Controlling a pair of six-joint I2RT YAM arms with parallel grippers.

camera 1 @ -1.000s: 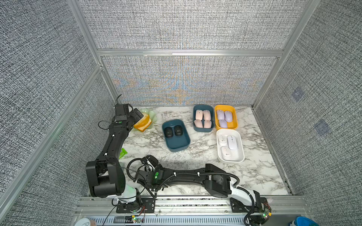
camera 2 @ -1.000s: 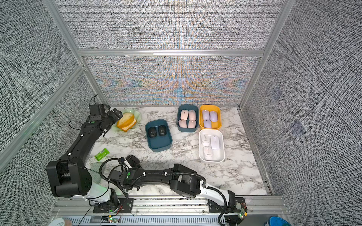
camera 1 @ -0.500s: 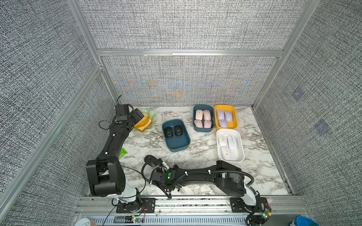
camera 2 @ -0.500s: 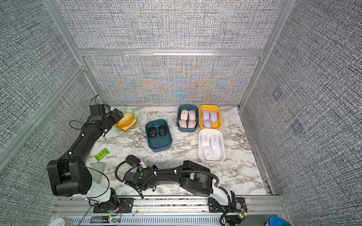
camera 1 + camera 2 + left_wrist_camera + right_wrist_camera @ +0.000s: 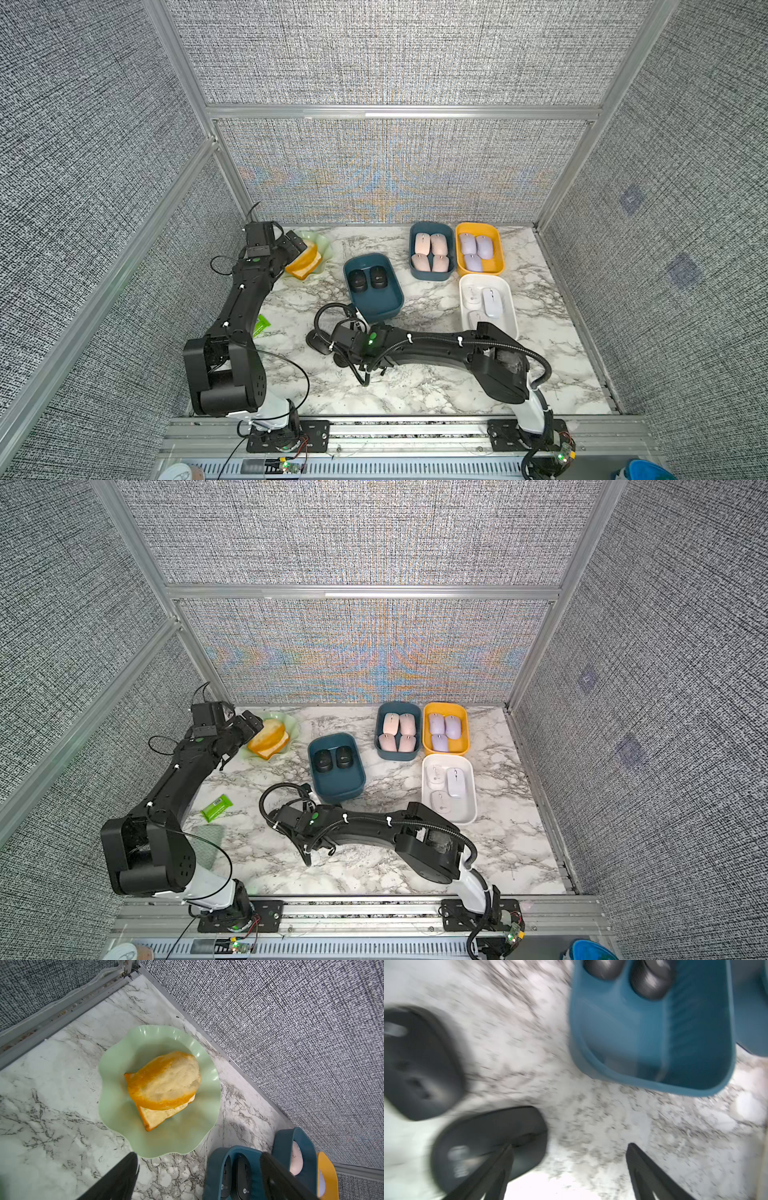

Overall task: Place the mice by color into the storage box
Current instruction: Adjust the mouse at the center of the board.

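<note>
Lying loose on the counter [image 5: 415, 386], the last two black mice [image 5: 421, 1064] show at the left of the right wrist view. The lower mouse [image 5: 477, 1130] is partly crossed by one finger of the right gripper [image 5: 570, 1146]. That gripper is spread wide and holds nothing. In both top views the right arm partly covers these two mice.

Over the last second the right arm [image 5: 436, 345] has swung toward the middle of the frame and up toward the teal box [image 5: 374, 311]. The blur in its wrist view suggests it is still travelling. Nothing has been lifted yet, so the move reads as lining up over one of the two mice rather than carrying one.

The teal box holds two black mice [image 5: 368, 279] in its upper half, and its lower half is bare. To the upper right, four pink mice [image 5: 430, 251] fill a second blue box [image 5: 411, 232], and three lilac mice [image 5: 473, 249] lie in the yellow box [image 5: 498, 249]. Three white mice [image 5: 490, 297] lie in the white box [image 5: 509, 307]. Only the black pair seems left to sort.

The left gripper [image 5: 198, 1155] has not shifted. It hangs wide open and empty over the green plate [image 5: 108, 1076] of bread [image 5: 166, 1080] at the upper left.
</note>
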